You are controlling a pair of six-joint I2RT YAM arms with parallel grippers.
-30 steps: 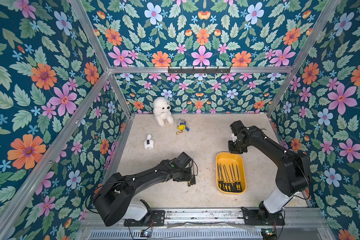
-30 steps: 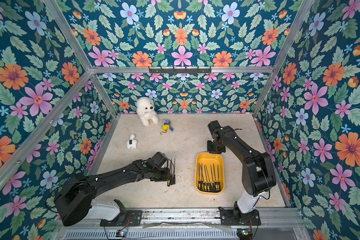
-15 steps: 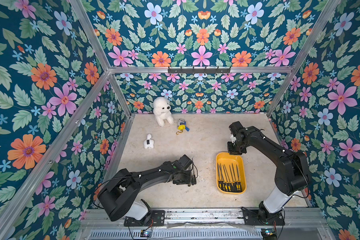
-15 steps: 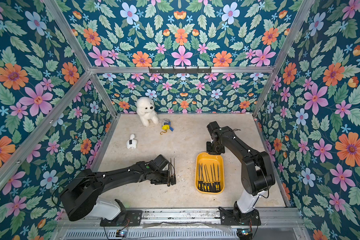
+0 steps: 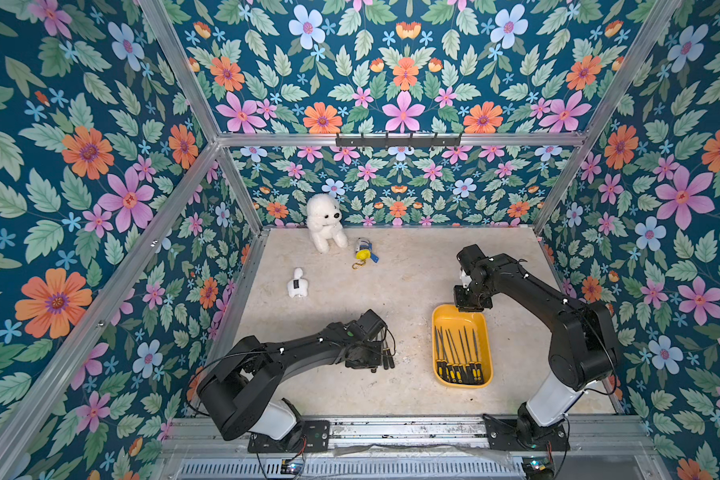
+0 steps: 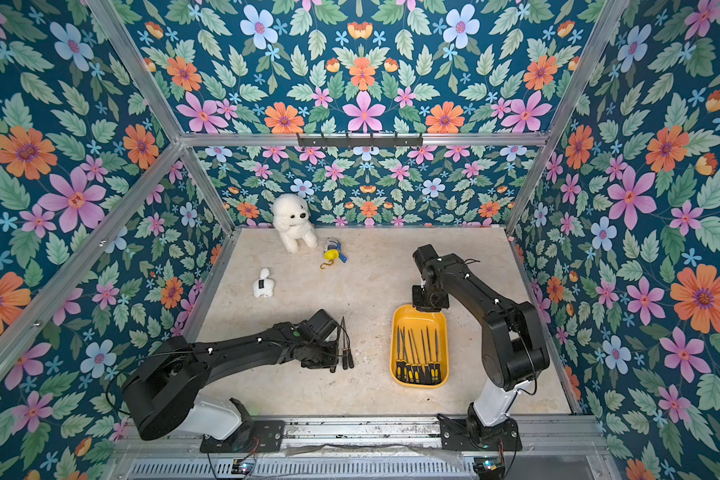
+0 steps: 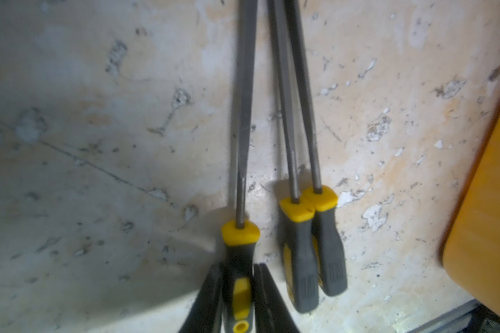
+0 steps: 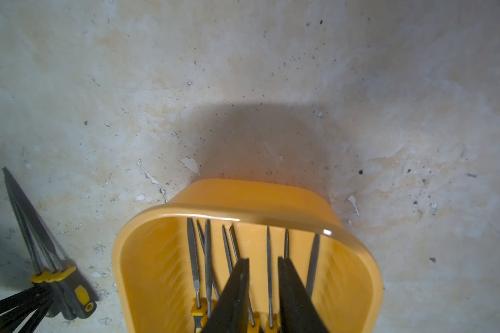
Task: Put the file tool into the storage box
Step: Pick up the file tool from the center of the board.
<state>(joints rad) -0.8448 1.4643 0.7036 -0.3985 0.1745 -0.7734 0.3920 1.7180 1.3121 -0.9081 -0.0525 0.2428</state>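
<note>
We see left gripper point(image 7: 238, 269) clenched on a file point(image 7: 244, 115) at its handle | right gripper point(image 8: 262, 261), jaws parted, above far end of storage box point(image 8: 243, 212)

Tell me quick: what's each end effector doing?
Left end effector: closed on a file.
Right end effector: slightly open, empty, over the storage box.

Robot lab test cell, not a home or a shop. Evidence: aluminium extrusion frame point(image 5: 267, 139) boxes in the space and printed floral wall panels point(image 5: 404, 75) serve as backdrop. Two black arms, left arm point(image 5: 308, 353) and right arm point(image 5: 528, 286), are bolted to a metal base rail point(image 5: 404, 430) at the front of a beige table point(image 5: 412, 266). Contents look like staged props: plush dog point(image 5: 325, 222), small white toy point(image 5: 297, 284), storage box point(image 5: 454, 322) of file tools point(image 5: 460, 372).
</note>
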